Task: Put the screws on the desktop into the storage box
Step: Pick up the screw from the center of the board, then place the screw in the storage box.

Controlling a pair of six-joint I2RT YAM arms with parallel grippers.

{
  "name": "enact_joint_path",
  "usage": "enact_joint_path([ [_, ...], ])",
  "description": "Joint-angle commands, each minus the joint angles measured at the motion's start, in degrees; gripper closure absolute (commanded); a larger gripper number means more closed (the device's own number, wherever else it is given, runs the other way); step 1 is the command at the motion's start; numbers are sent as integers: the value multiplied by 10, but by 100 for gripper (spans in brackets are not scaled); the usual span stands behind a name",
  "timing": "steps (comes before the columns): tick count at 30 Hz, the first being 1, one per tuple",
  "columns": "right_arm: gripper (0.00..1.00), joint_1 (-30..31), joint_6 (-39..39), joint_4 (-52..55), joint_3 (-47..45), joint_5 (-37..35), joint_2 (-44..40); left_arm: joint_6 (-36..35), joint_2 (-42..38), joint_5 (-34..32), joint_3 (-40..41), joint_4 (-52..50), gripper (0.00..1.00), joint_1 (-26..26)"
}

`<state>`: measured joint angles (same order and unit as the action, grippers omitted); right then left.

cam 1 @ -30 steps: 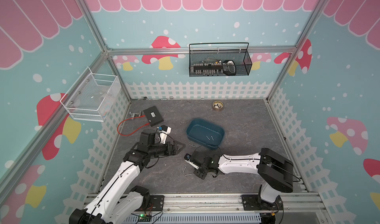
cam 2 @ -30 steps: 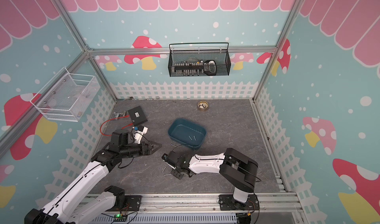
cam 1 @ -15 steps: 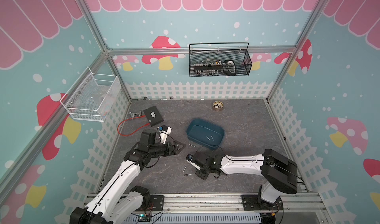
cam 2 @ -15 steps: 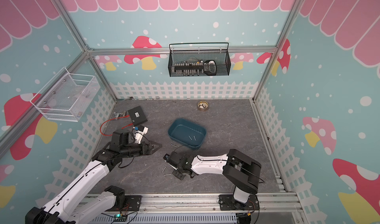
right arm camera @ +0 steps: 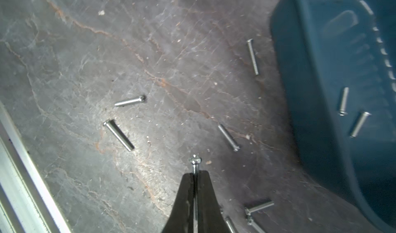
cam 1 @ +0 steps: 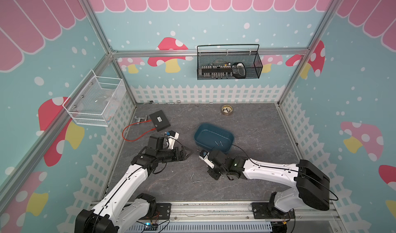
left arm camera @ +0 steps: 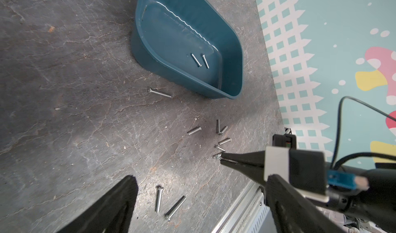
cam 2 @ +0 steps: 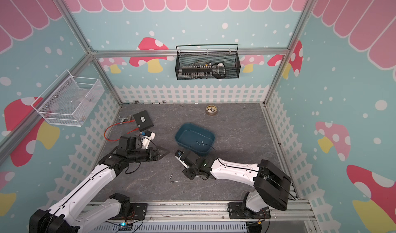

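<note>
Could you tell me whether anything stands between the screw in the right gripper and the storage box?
Nothing visible does: only desktop with a flat loose screw lies between, then the low wall of the storage box.

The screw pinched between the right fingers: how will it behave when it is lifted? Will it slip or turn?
Probably stiff and light: the screw is a short metal pin. It may swivel or slip, since the right fingers pinch only its thin threaded shank, with the head sticking out past the tips. If it drops on the flat desktop, it would likely roll.
</note>
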<state>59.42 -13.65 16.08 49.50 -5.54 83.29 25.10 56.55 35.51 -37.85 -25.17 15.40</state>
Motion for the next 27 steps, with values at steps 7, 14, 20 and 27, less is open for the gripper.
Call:
enact_joint_path([
  [7,94,-91,32,-9,6,4,-41,0,17,-21,6,10,3,-4],
  [14,94,-161,65,-22,28,24,-34,0,21,-24,8,10,3,-4],
  [20,94,-200,84,-38,49,43,-10,0,22,-27,9,11,3,-4],
  [27,93,-220,103,-49,73,53,24,2,12,-24,15,16,3,-3],
])
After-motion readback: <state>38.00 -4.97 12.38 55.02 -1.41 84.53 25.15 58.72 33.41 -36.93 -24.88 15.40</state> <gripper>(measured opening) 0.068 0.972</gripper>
